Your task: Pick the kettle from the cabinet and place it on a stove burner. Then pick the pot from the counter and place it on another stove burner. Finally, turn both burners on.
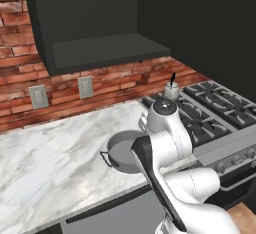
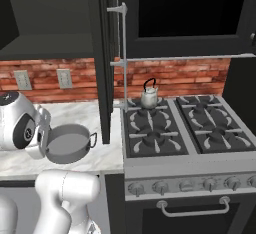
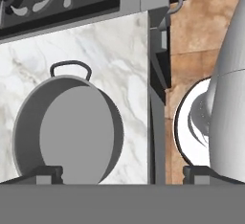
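Note:
The small silvery kettle (image 1: 171, 91) (image 2: 149, 98) with its black arched handle stands on the stove's back-left burner (image 2: 148, 109). On the marble counter (image 1: 55, 153) sits the wide grey pot (image 1: 121, 151) (image 2: 68, 144) (image 3: 67, 129), near the front edge and just left of the stove; my arm covers part of it in the left base view. My gripper (image 3: 122, 174) hangs above the counter's front edge, open and holding nothing. Its left fingertip is over the pot's near rim. The black cabinet (image 1: 100, 50) shows an open niche above.
The steel range (image 2: 180, 165) has a row of front knobs (image 2: 186, 185) and an oven handle below. An open black cabinet door (image 2: 105, 63) hangs over the seam between counter and stove. Two outlets (image 1: 86, 87) sit on the brick wall. Wooden floor (image 3: 201, 36) lies beyond the counter edge.

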